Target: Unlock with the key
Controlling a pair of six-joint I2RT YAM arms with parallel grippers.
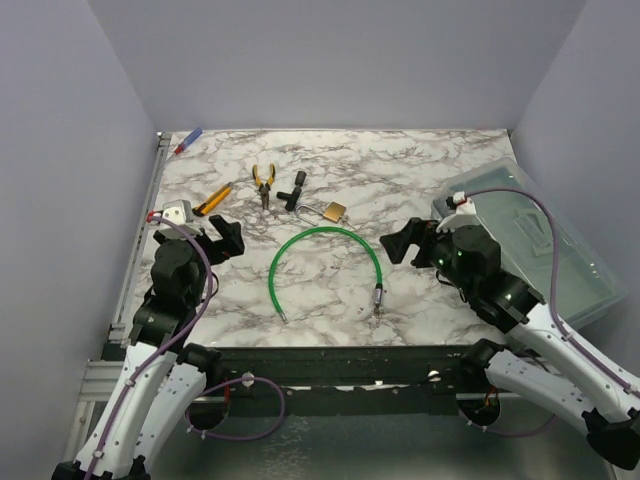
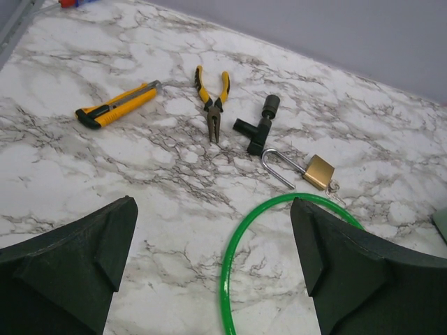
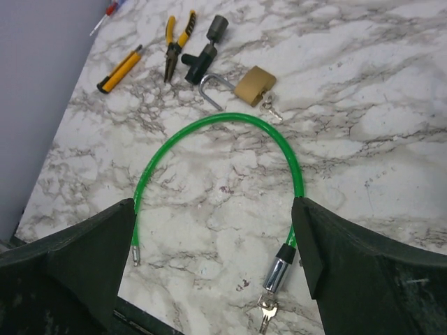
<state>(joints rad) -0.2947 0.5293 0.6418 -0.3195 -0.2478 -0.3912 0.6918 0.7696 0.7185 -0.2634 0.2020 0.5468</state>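
Where the arms reach in from 6 o'clock, left gripper: jaws spread wide, empty, over the table at 9 o'clock.
Right gripper: jaws spread wide, empty, at 3 o'clock.
Cable: green arc between the grippers, ends toward 6 o'clock.
Keys: hanging from the cable's barrel at 5 o'clock.
Padlock: brass, flat, just beyond the arc at 12 o'clock; small key beside it, whether inserted I cannot tell.
Fitting, pliers, knife: farther, toward 11 o'clock.
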